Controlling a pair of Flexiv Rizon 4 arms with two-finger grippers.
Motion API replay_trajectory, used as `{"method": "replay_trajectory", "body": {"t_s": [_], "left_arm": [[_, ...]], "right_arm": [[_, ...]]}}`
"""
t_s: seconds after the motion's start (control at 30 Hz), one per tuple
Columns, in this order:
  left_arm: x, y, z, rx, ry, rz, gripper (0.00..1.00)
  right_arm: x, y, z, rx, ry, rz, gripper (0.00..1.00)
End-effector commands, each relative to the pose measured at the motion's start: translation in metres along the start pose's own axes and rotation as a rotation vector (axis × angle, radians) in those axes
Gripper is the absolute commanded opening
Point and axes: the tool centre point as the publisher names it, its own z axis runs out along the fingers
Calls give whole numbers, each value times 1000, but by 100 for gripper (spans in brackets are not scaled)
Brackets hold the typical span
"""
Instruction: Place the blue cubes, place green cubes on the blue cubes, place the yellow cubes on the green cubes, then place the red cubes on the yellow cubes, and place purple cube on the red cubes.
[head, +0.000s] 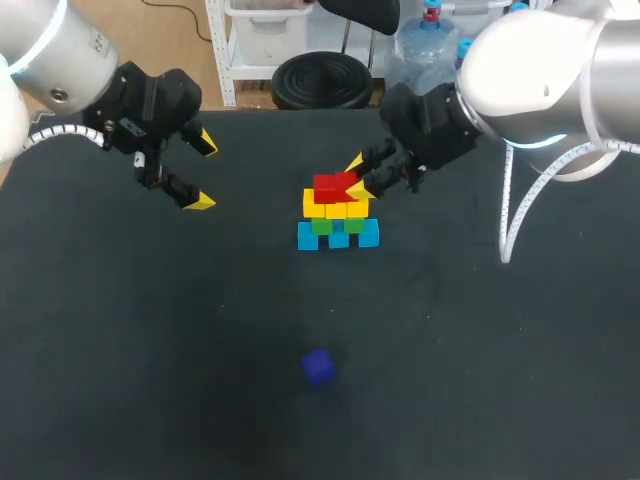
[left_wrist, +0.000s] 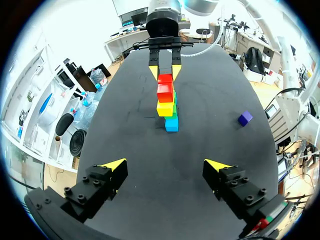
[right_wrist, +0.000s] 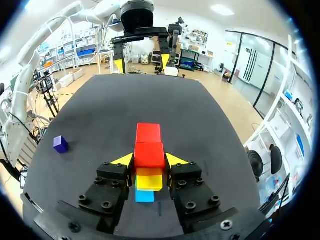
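A stack stands mid-table: blue cubes (head: 338, 236) at the bottom, then green cubes (head: 335, 224), then yellow cubes (head: 335, 208). One red cube (right_wrist: 148, 132) rests on the yellow layer. Beside it is a second red cube (right_wrist: 149, 154), and my right gripper (head: 355, 177) is shut on it, one yellow tip on each side. The purple cube (head: 318, 367) lies alone on the mat nearer the front edge. My left gripper (head: 203, 172) hangs open and empty above the mat, left of the stack. From the left wrist view the stack (left_wrist: 165, 107) is well ahead of its fingers.
The black mat (head: 480, 350) covers the table. Bare surface lies on all sides of the stack and around the purple cube (left_wrist: 244, 118).
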Motion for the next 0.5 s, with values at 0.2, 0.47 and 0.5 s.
{"method": "replay_trajectory", "body": {"t_s": [0.2, 0.47, 0.5], "left_arm": [[1, 0, 0, 0, -3, 3, 100], [1, 0, 0, 0, -3, 3, 100], [1, 0, 0, 0, -3, 3, 100]], "right_arm": [[0, -1, 2, -7, 3, 0, 35], [0, -1, 2, -8, 3, 2, 54], [0, -1, 2, -8, 4, 3, 63]]}}
